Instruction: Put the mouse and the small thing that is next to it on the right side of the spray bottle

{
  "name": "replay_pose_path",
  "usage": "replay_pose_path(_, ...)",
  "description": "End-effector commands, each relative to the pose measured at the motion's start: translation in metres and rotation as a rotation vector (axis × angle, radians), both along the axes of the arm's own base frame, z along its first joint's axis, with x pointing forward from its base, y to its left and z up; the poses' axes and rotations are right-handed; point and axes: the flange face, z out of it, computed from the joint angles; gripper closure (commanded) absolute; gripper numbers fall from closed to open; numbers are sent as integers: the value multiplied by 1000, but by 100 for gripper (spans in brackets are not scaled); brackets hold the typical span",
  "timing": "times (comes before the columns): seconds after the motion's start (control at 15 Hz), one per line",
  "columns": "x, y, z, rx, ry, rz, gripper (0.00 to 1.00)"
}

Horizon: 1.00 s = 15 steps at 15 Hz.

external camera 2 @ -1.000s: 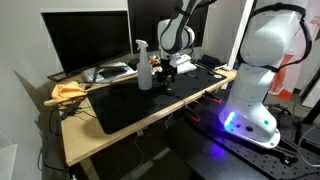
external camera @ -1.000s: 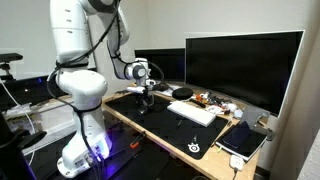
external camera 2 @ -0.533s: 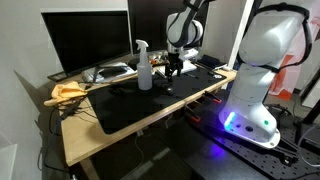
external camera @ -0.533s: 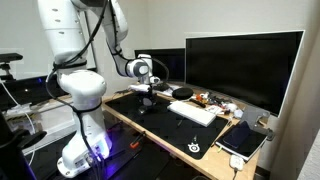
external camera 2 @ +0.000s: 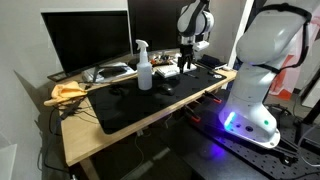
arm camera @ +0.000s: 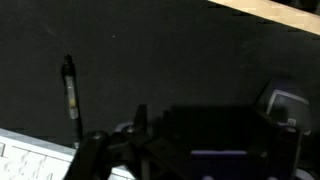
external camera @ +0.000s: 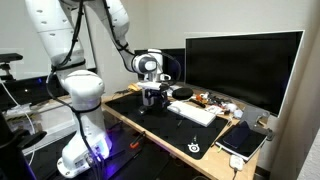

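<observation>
Since a second ago the arm has carried the pincer point(external camera 2: 186, 64) up and away from the spray bottle point(external camera 2: 144, 68). In an exterior view it now hangs above the far part of the black mat point(external camera 2: 130, 108), well apart from the bottle. The bottle stands upright on the mat on the worktop point(external camera 2: 80, 135), in front of a monitor point(external camera 2: 85, 40). The pincer's jaws are apart. In an exterior view the pincer point(external camera: 152, 100) hangs over the mat near a white keyboard point(external camera: 192, 112), and we cannot make out the bottle there. In the wrist view we see the mat, a pen point(arm camera: 70, 85) lying on it, a corner of the keyboard at lower left, and a blurred grey thing point(arm camera: 280, 103) at the right that we cannot identify.
</observation>
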Motion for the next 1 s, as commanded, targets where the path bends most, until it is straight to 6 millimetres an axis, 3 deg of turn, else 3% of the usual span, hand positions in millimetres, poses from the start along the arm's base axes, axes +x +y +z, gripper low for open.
replay_pose_path(0.0, -16, -31, 18, -29, 14, 51, 0)
replay_pose_path(0.33, -23, -75, 32, -63, 30, 105, 0)
replay_pose_path(0.6, -16, -100, 41, -41, 17, 129, 0)
replay_pose_path(0.93, -14, -100, 41, -38, 2, 101, 0)
